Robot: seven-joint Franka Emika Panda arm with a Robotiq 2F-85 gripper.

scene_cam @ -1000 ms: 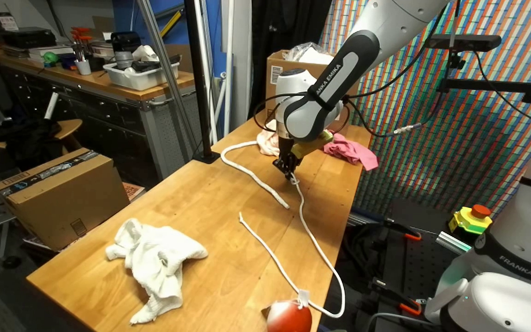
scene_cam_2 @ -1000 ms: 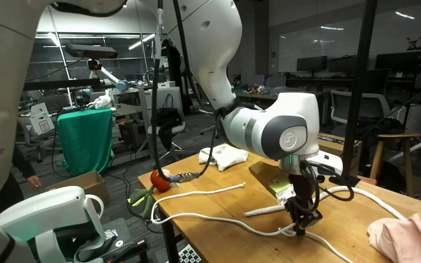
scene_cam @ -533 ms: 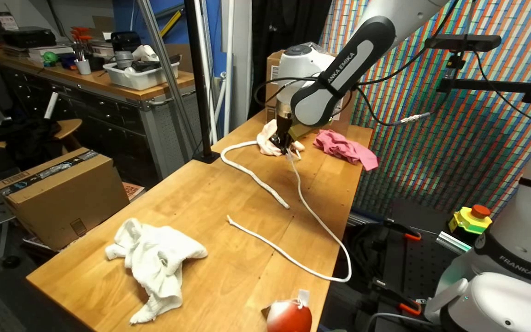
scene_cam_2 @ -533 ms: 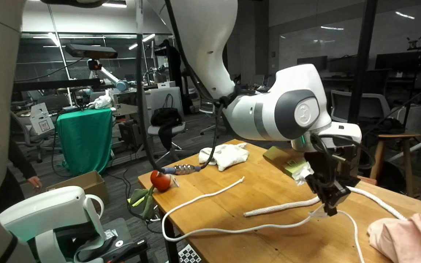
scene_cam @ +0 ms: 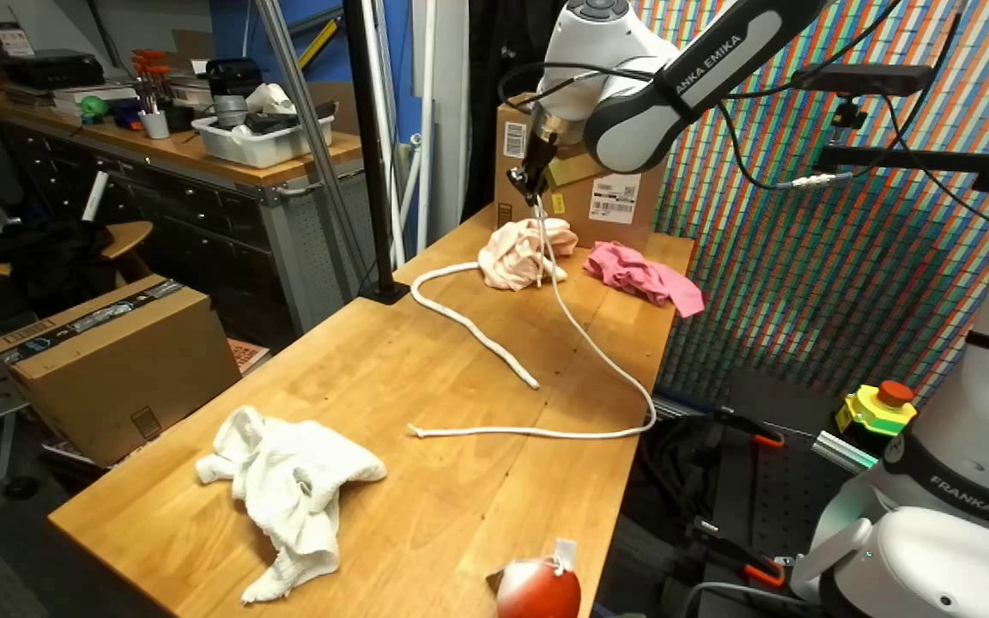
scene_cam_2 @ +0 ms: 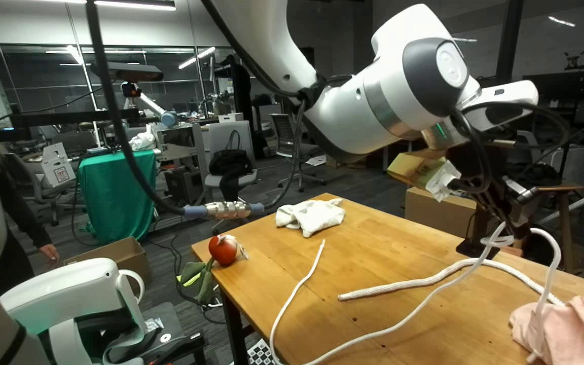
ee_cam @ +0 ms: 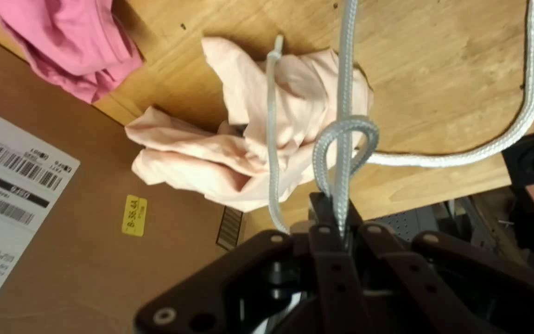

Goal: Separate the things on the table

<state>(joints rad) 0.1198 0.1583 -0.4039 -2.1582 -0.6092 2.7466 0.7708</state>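
My gripper [scene_cam: 534,199] is shut on the thin white rope [scene_cam: 591,342], well above the far end of the table. In the wrist view the rope [ee_cam: 345,79] makes a small loop at the fingertips [ee_cam: 332,211]. One end hangs over the peach cloth [ee_cam: 188,171]; the other length trails down to the table. The thicker white rope [scene_cam: 460,319] lies apart on the wood, its far end at the peach cloth [scene_cam: 507,256]. The pink cloth [scene_cam: 642,276] lies beside that cloth. The white cloth [scene_cam_2: 317,215] and red-and-white ball [scene_cam_2: 222,251] lie at the opposite end.
A cardboard box [scene_cam: 632,184] stands at the far table end, behind the cloths. A black post [scene_cam: 383,215] rises at the table's long edge. A cable loop [scene_cam_2: 566,147] hangs by the wrist. The wooden table [scene_cam: 426,360] has open edges.
My gripper has risen from the table towards the far end with the thin rope in it. The rope's bend has dragged along the table, away from the ball. The other things have stayed put.
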